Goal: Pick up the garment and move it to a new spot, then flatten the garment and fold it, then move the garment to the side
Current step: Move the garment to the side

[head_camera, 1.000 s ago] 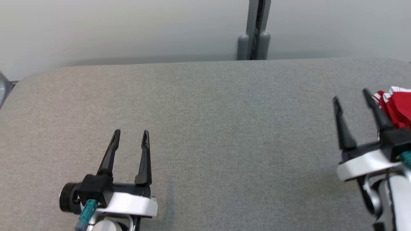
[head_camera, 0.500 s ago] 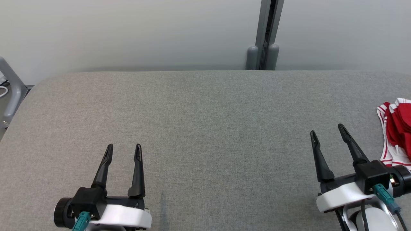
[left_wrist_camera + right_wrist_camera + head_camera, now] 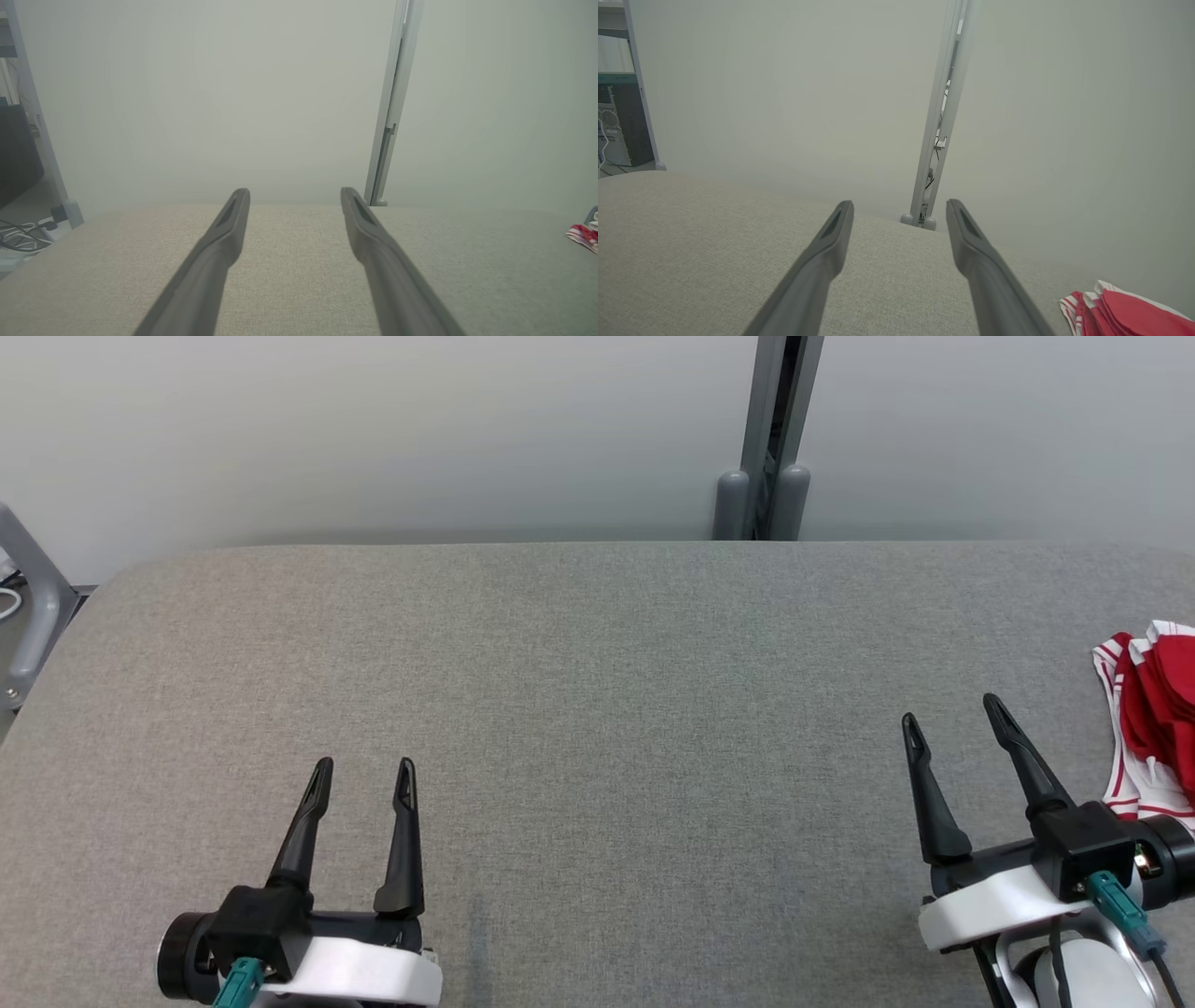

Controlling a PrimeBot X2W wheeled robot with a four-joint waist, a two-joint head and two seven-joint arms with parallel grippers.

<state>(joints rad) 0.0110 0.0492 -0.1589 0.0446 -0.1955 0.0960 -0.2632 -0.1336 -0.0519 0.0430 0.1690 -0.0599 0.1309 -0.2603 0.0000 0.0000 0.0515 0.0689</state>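
A red garment with white stripes (image 3: pixel 1153 714) lies folded at the far right edge of the grey padded table (image 3: pixel 597 691), cut off by the frame. It also shows at the lower right in the right wrist view as the garment (image 3: pixel 1125 312) and as a small patch, the garment (image 3: pixel 581 232), in the left wrist view. My right gripper (image 3: pixel 950 709) hovers open just left of it, holding nothing. My left gripper (image 3: pixel 364 765) stands open and empty near the table's front left.
A grey post with two round feet (image 3: pixel 761 476) stands against the pale wall behind the table. A grey metal frame (image 3: pixel 28 607) sits off the table's left end, with cables (image 3: pixel 21 235) on the floor there.
The right gripper came back toward me and left, away from the garment, over the first half second. The head camera also shifted. Since then nothing has visibly moved.
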